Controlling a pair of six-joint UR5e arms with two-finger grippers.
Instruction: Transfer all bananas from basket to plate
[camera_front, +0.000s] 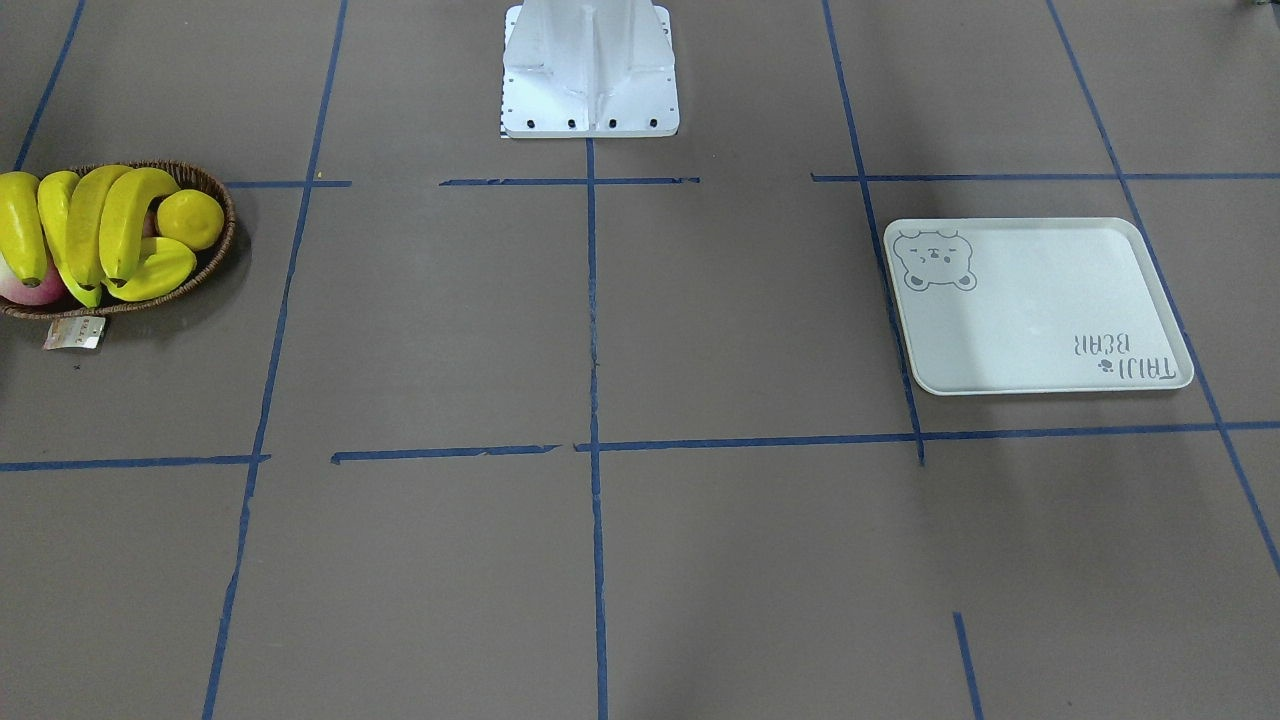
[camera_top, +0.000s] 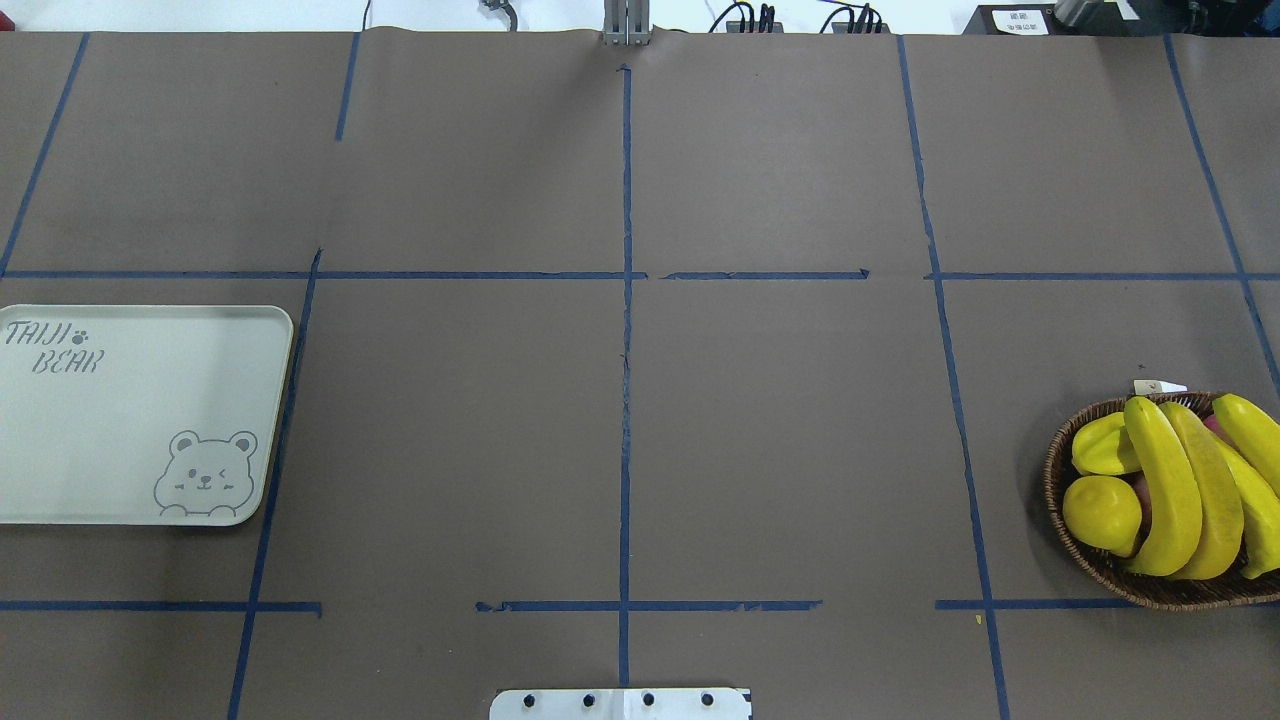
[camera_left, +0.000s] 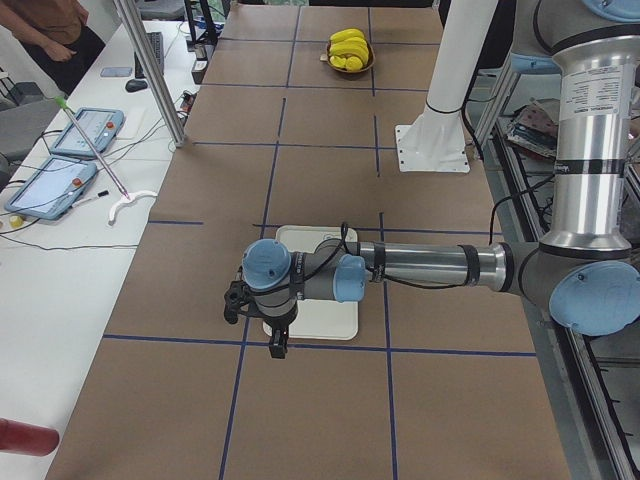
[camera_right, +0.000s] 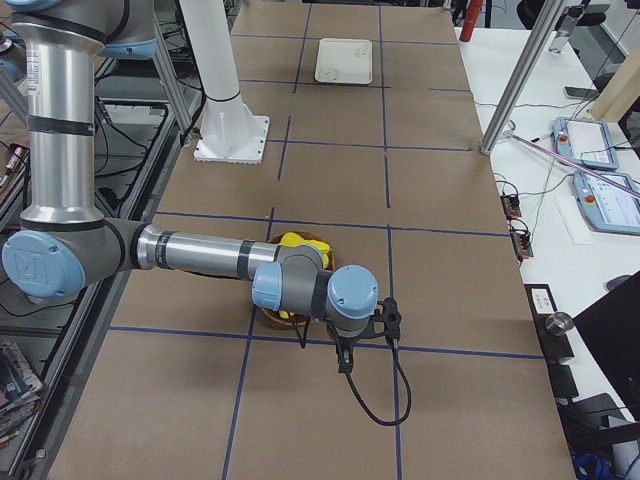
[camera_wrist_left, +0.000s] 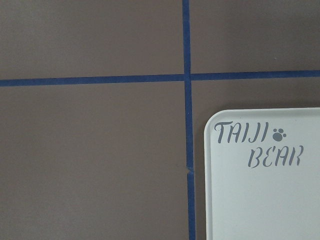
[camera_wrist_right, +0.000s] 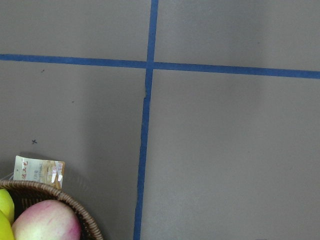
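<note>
Several yellow bananas (camera_front: 90, 232) lie side by side in the brown wicker basket (camera_front: 222, 200) at the table's right end, also in the overhead view (camera_top: 1190, 490). The pale bear-print plate (camera_front: 1040, 310) lies bare at the left end, also overhead (camera_top: 130, 420). My left gripper (camera_left: 276, 348) hangs over the plate's outer edge, seen only in the exterior left view. My right gripper (camera_right: 346, 364) hangs just beyond the basket, seen only in the exterior right view. I cannot tell whether either is open or shut.
The basket also holds a lemon (camera_front: 190, 218), a ridged starfruit (camera_front: 155, 270) and a pink apple (camera_wrist_right: 47, 222). A paper tag (camera_wrist_right: 37, 170) lies by the rim. Blue tape lines cross the brown table. The white robot base (camera_front: 590, 75) stands at mid-table.
</note>
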